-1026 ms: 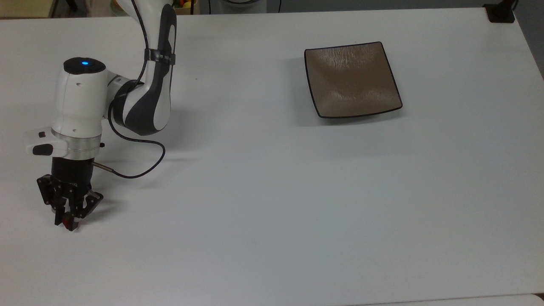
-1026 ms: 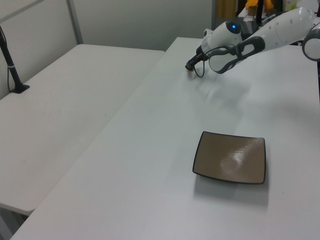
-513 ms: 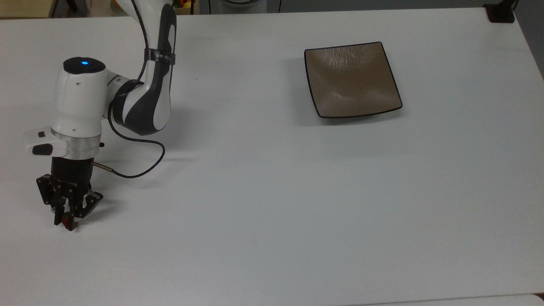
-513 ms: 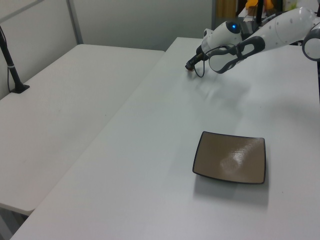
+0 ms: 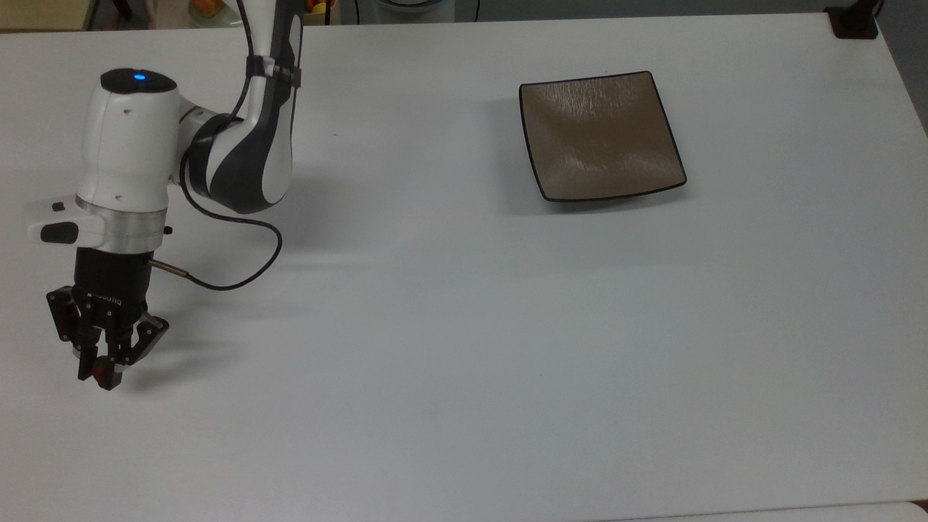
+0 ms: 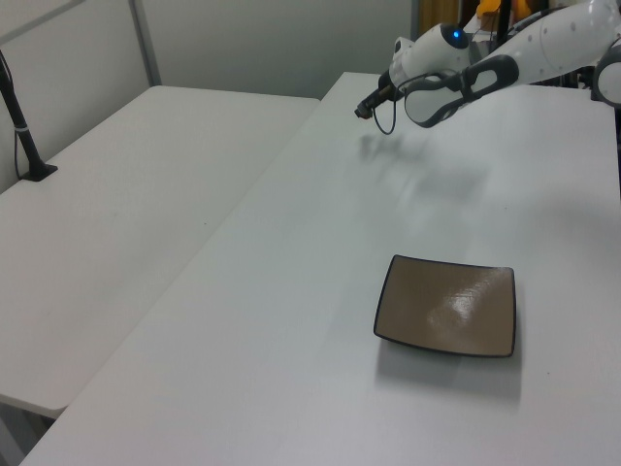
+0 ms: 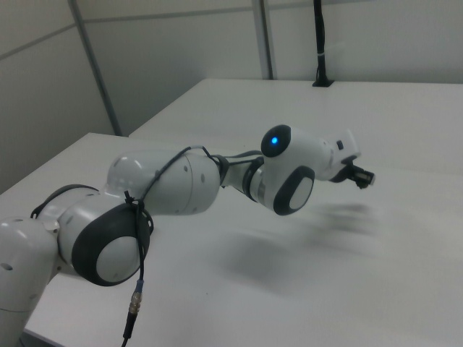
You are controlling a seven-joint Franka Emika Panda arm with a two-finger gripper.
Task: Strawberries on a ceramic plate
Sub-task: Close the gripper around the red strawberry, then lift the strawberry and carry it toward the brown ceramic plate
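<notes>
A small dark red strawberry [image 5: 102,370] sits pinched between my gripper's [image 5: 100,375] black fingertips, so the gripper is shut on it. This is at the top view's lower left, lifted off the white table [image 5: 449,348]. In the left view the gripper [image 6: 362,112] hangs above the table's far end, with its shadow below it. The right view has the gripper [image 7: 364,178] at the tip of the white wrist. The square brown ceramic plate [image 5: 600,135] with its thin black rim lies empty far off at the top view's upper right, and in the left view the plate [image 6: 447,307] is near the front.
A second white table [image 6: 107,223] adjoins on the left view's left, with a black post [image 6: 21,126] on it. A black cable [image 5: 239,268] loops from the wrist. A black mount [image 5: 855,20] sits at the top view's upper right corner.
The gripper has risen off the table with the strawberry in it, shifting slightly toward the top view's left. The plate has not moved.
</notes>
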